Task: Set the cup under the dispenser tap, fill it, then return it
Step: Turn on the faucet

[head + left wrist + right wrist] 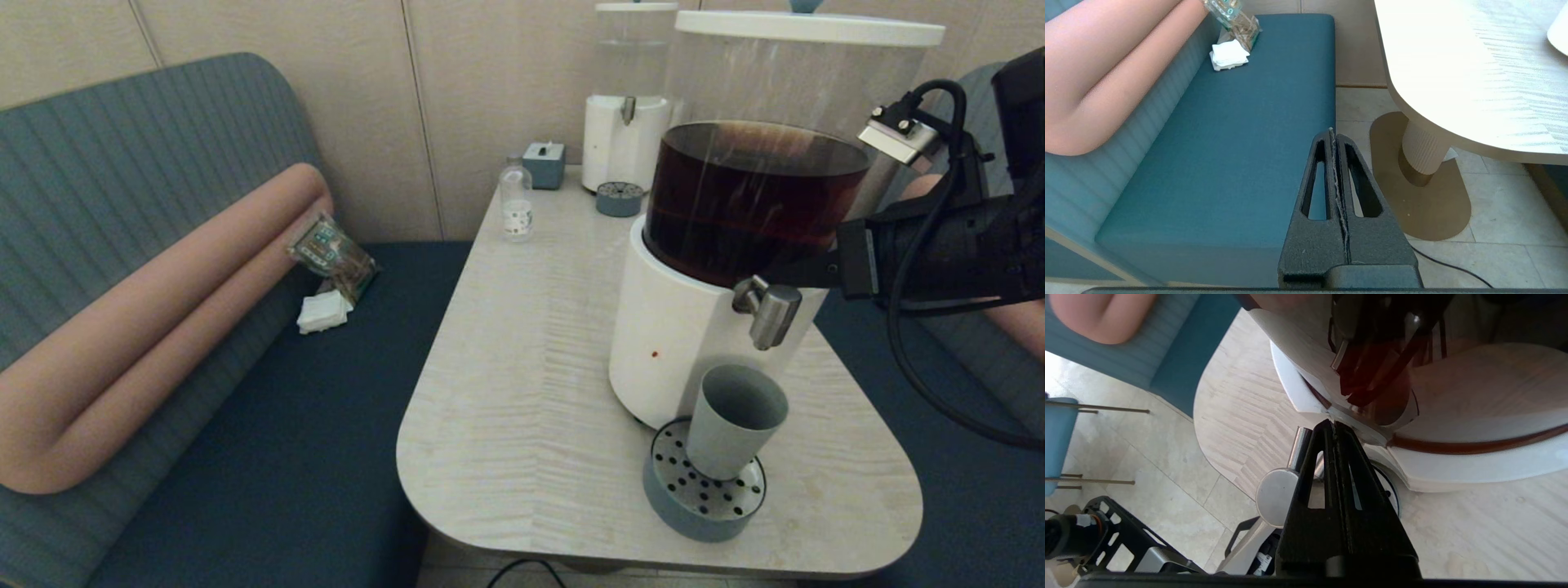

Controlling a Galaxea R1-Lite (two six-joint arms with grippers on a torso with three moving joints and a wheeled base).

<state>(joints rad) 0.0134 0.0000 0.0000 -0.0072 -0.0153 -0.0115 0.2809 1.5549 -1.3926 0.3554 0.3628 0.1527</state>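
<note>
Grey-blue cup (732, 429) standing on round drip tray (704, 493) under steel dispenser tap (770, 309). Right gripper (1333, 426) pressed shut, empty, beside the tap. Left gripper (1332, 134) shut, empty, parked over blue bench (1241, 134).

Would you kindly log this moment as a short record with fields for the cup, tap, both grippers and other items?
cup: grey-blue cup upright on the perforated drip tray, below the tap; no liquid seen inside
tap: steel tap on the dispenser of dark liquid; no flow visible
right gripper: right gripper shut, empty, tips by the tap at the dispenser's base
left gripper: left gripper shut, empty, parked over the bench beside the table
other: small bottle and second dispenser at the table's far end
</note>
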